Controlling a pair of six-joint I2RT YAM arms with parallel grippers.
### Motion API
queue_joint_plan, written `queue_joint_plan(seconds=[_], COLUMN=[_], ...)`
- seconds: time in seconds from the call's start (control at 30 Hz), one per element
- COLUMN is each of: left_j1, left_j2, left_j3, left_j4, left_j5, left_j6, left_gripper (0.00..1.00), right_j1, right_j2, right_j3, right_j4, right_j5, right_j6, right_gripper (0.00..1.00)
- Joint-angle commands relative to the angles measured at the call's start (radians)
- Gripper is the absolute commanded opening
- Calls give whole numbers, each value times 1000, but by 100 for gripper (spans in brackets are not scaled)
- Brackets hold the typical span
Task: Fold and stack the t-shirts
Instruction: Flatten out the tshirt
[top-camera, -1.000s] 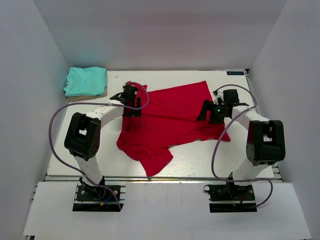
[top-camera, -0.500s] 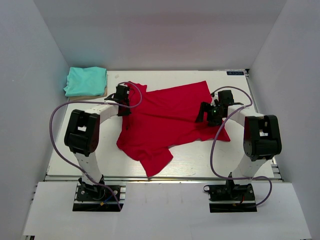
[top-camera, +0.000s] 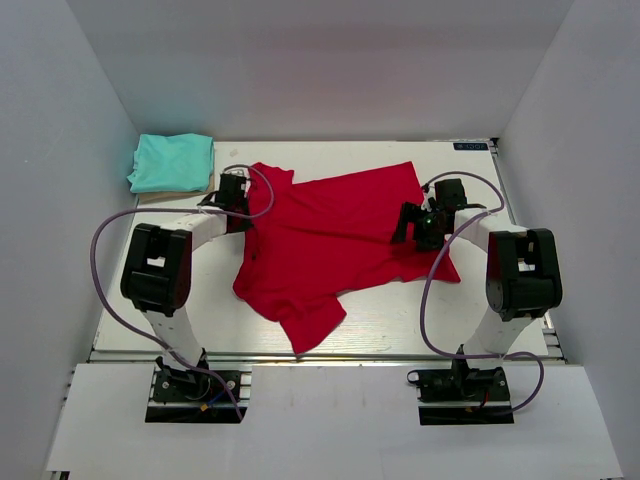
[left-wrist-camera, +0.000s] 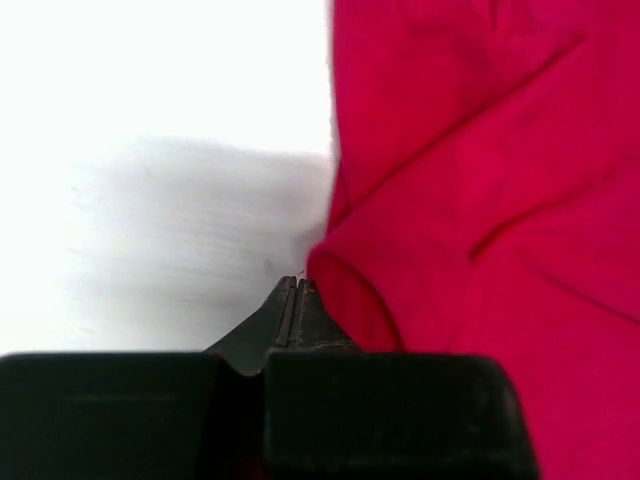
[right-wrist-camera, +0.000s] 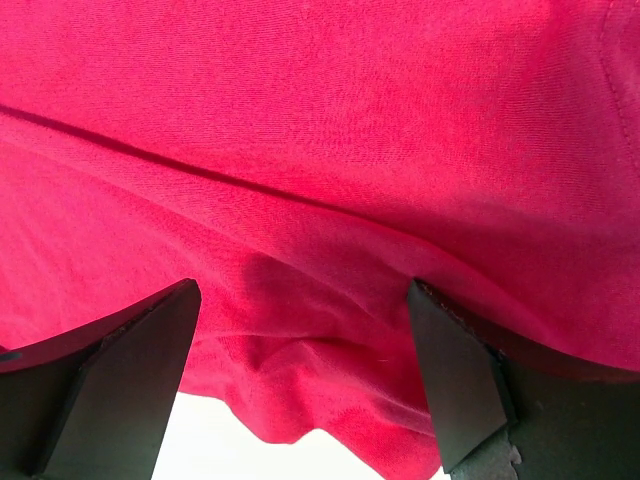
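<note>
A bright red t-shirt (top-camera: 340, 235) lies spread and rumpled across the middle of the table. The teal t-shirt (top-camera: 172, 162) sits neatly folded at the back left corner. At the red shirt's left edge, my left gripper (top-camera: 240, 212) is low over the table. In the left wrist view its gripper (left-wrist-camera: 292, 285) is shut, fingertips pressed together with no cloth between them, and a fold of red t-shirt (left-wrist-camera: 480, 200) lies just to their right. My right gripper (top-camera: 412, 228) stands open over the shirt's right side. The right wrist view shows this gripper (right-wrist-camera: 303, 300) with red t-shirt (right-wrist-camera: 330, 150) under and between its spread fingers.
The white table (top-camera: 400, 320) is boxed in by pale walls at the back and both sides. A tan board (top-camera: 205, 186) shows under the teal fold. Both arms' cables loop out over the table's left and right margins.
My left gripper has slid left from over the red shirt to its left edge and gone from open to shut. The right gripper shifted only slightly and stayed open.
</note>
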Motion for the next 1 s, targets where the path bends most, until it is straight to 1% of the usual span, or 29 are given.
queue_joint_plan(seconds=[0.0, 0.03, 0.07, 0.1, 0.13, 0.17, 0.27, 0.3, 0.33, 0.4, 0.43, 0.5, 0.53, 0.6, 0.63, 0.67, 0.73, 0.9, 0.97], left_j1=[25, 25, 25, 25, 25, 25, 25, 25, 25, 25, 25, 25, 25, 25, 25, 25, 25, 25, 34], left_j2=[-68, -51, -51, -28, -19, -18, 1, 1, 12, 32, 61, 92, 113, 126, 126, 126, 80, -12, -26], left_j3=[14, 37, 50, 63, 63, 63, 63, 63, 63, 77, 89, 123, 123, 135, 144, 144, 114, 64, 64], left_j4=[64, 55, 37, 20, 9, -3, -14, -14, 0, 12, 2, -8, -8, -18, -18, -18, -6, 5, -38], left_j5=[60, 171, 207, 235, 235, 244, 245, 245, 269, 269, 269, 269, 281, 281, 281, 271, 225, 81, 9], left_j6=[90, 132, 162, 205, 215, 224, 253, 253, 253, 253, 253, 253, 253, 253, 243, 233, 207, 187, 177], left_gripper=[0, 0, 22, 62, 68, 71, 71, 73, 73, 68, 59, 52, 43, 32, 20, 14, 0, 0, 0], right_j1=[-5, 0, 0, -2, 0, -5, -3, 0, 0, 1, -3, -3, -3, 0, 0, -3, 0, -3, -5], right_j2=[46, 47, 46, 52, 53, 56, 58, 56, 56, 56, 59, 52, 52, 50, 49, 50, 52, 49, 53], right_j3=[-5, -5, -3, -5, -2, 3, 3, 3, 3, 5, 6, 6, 6, 6, 6, 6, 11, 8, 8], right_j4=[-54, -54, -54, -54, -54, -52, -58, -58, -58, -60, -63, -63, -65, -69, -69, -66, -69, -74, -81], right_j5=[86, 86, 86, 84, 77, 77, 64, 66, 66, 70, 72, 70, 69, 73, 73, 72, 72, 98, 122], right_j6=[-9, -9, -10, -10, -9, -7, -7, -7, -9, -10, -10, -9, -9, -7, -10, -9, -7, -1, 11], right_gripper=[90, 90, 90, 90, 90, 90, 90, 90, 90, 90, 90, 90, 90, 90, 90, 90, 90, 90, 90])
